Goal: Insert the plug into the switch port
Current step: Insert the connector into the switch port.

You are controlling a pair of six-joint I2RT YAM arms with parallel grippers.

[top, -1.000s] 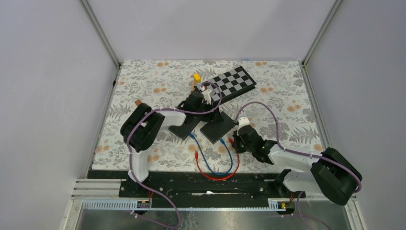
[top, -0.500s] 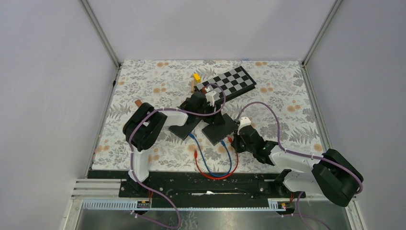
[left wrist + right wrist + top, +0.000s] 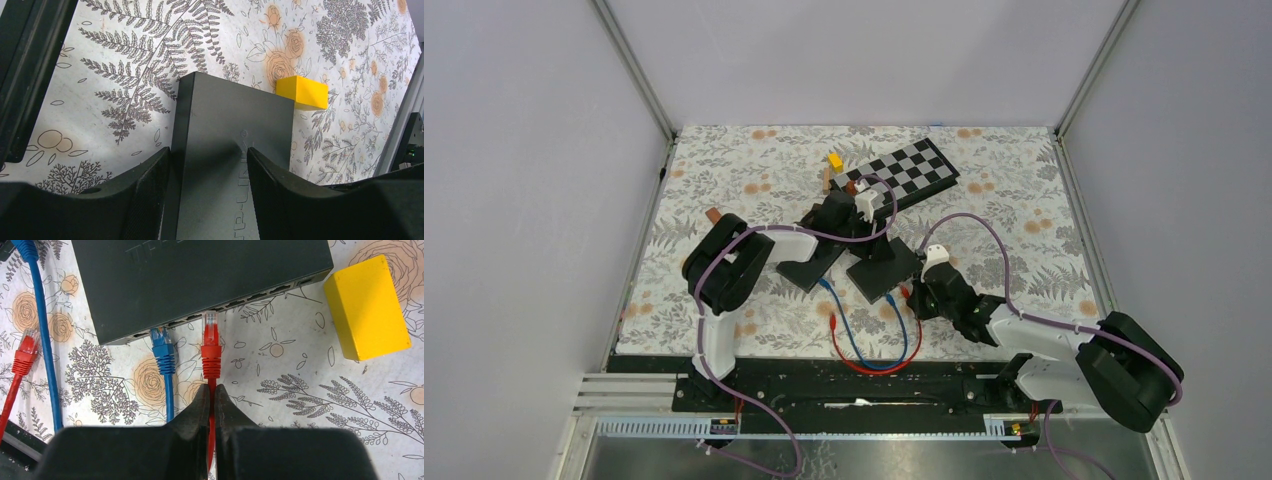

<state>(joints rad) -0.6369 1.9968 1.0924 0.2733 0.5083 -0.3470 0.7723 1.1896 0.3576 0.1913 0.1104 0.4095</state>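
Red cable (image 3: 211, 382) clenched in right gripper (image 3: 211, 392), blue plug (image 3: 163, 352) alongside; left gripper (image 3: 209, 160) straddles switch (image 3: 225, 115), grip unclear.

Two switches (image 3: 876, 278) — two cables (image 3: 169, 390)

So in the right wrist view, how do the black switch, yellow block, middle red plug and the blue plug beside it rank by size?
1. black switch, largest, though cropped.
2. yellow block.
3. middle red plug and blue plug: smallest, about alike.
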